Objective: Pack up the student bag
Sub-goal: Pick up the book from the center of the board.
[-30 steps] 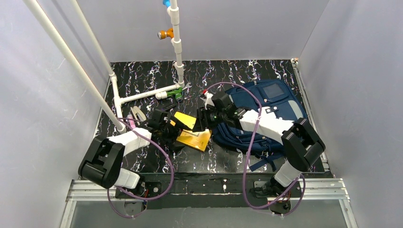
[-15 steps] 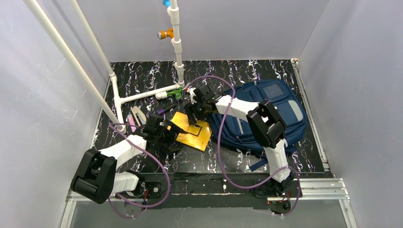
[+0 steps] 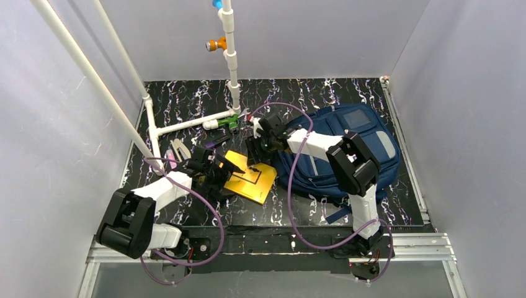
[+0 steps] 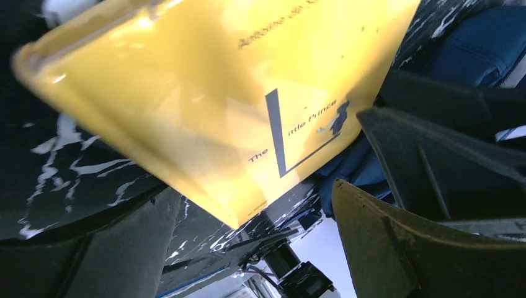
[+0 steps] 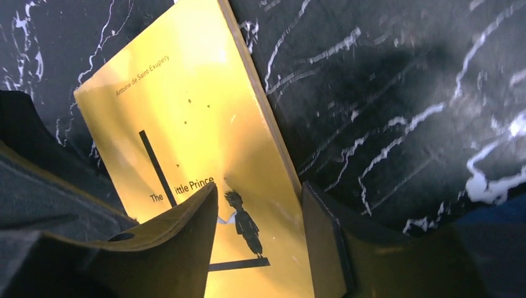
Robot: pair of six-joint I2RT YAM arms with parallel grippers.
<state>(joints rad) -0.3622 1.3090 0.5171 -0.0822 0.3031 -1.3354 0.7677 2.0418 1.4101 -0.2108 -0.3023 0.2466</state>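
Overhead, the thin yellow paperback book [image 3: 249,180] lies flat on the black, white-veined tabletop [image 3: 186,99], skewed to the table edges, with a gripper at either side. My left gripper [image 3: 216,172] sits at the book's left edge. In its wrist view the dark fingers [image 4: 434,242] stand wide apart with the cover in the gap ahead of them, and they have hold of nothing. My right gripper [image 3: 256,154] sits over the book's far right corner. In its wrist view the fingers [image 5: 167,242] are parted about halfway and straddle the cover close to its long edge. I cannot tell whether either pad touches the paper, but nothing looks clamped.

The large navy blue fabric backpack [image 3: 347,146] lies face up just to the right of the book, its left edge all but meeting the book's right corner. Its long axis runs from near left to far right, with the clear pocket window [image 3: 356,118] at the far end and the straps [image 3: 338,212] toward the arm bases. No open mouth shows in these views.

I judge that the coming move turns on one relation: the bag lies rightward of the book, on the right arm's side, so the right arm is the nearer one to carry the book across.
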